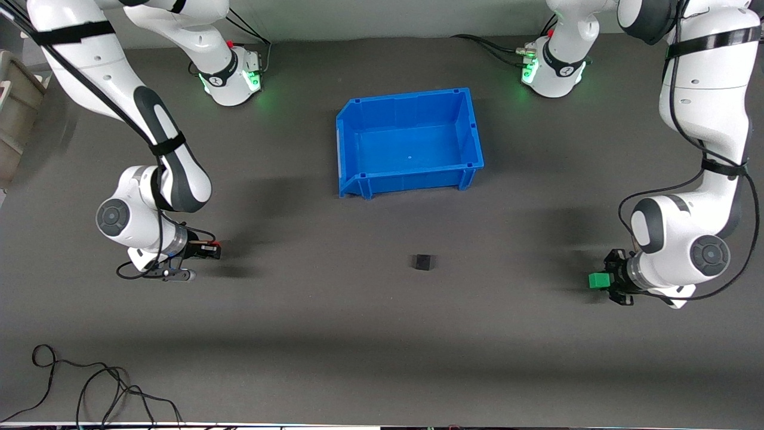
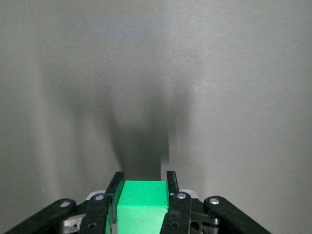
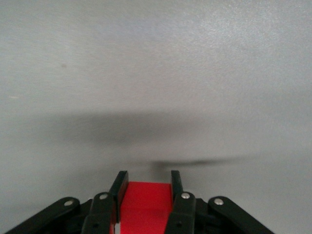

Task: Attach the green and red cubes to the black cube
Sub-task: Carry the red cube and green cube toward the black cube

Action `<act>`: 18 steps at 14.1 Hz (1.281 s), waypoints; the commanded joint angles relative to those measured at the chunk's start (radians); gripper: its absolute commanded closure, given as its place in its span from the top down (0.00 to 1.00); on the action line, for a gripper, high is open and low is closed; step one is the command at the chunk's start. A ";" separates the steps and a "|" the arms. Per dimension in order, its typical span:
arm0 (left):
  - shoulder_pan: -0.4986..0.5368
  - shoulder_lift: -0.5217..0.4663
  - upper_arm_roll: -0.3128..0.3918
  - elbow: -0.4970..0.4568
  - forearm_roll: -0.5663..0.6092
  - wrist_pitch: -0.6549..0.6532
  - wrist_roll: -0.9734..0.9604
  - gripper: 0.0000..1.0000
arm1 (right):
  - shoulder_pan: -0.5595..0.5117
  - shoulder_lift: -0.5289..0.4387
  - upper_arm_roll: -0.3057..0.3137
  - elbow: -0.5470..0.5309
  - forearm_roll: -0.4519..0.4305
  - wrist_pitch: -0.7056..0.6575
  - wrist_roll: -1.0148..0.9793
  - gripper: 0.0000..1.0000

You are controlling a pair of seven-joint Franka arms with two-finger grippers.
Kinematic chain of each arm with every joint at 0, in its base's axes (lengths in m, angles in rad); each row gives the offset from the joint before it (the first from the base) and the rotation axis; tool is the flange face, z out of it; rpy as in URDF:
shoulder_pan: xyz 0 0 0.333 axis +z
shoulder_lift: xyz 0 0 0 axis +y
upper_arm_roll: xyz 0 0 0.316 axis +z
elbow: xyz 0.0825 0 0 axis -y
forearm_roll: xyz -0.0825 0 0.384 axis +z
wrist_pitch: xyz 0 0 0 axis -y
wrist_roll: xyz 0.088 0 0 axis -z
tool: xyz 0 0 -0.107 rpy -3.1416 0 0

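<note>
Left gripper [image 1: 604, 280]: low at the left arm's end of the tabletop [image 1: 334, 334], jaws clamped on the green cube [image 2: 141, 201].
Right gripper [image 1: 210, 249]: low at the right arm's end, jaws clamped on the red cube [image 3: 145, 201].
Black cube [image 1: 423, 261]: alone on the tabletop between the 2 grippers, nearer the camera than the blue bin [image 1: 349, 140].
Risk: the black cube sits free, so a push from 1 side only would likely slide it away instead of joining.
Risk: a cube tilted in its jaws could meet the black face off-square.
</note>
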 commanded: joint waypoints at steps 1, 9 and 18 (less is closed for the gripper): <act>-0.026 0.011 0.001 0.140 -0.016 -0.105 -0.136 0.00 | 0.026 -0.054 -0.002 0.051 0.020 -0.118 0.089 0.00; -0.207 0.028 -0.028 0.147 -0.025 -0.122 -0.250 0.00 | 0.229 -0.002 -0.002 0.272 0.021 -0.295 0.911 0.00; -0.406 0.054 -0.028 0.153 -0.013 -0.107 -0.385 0.00 | 0.390 0.151 -0.004 0.474 0.173 -0.295 1.495 0.00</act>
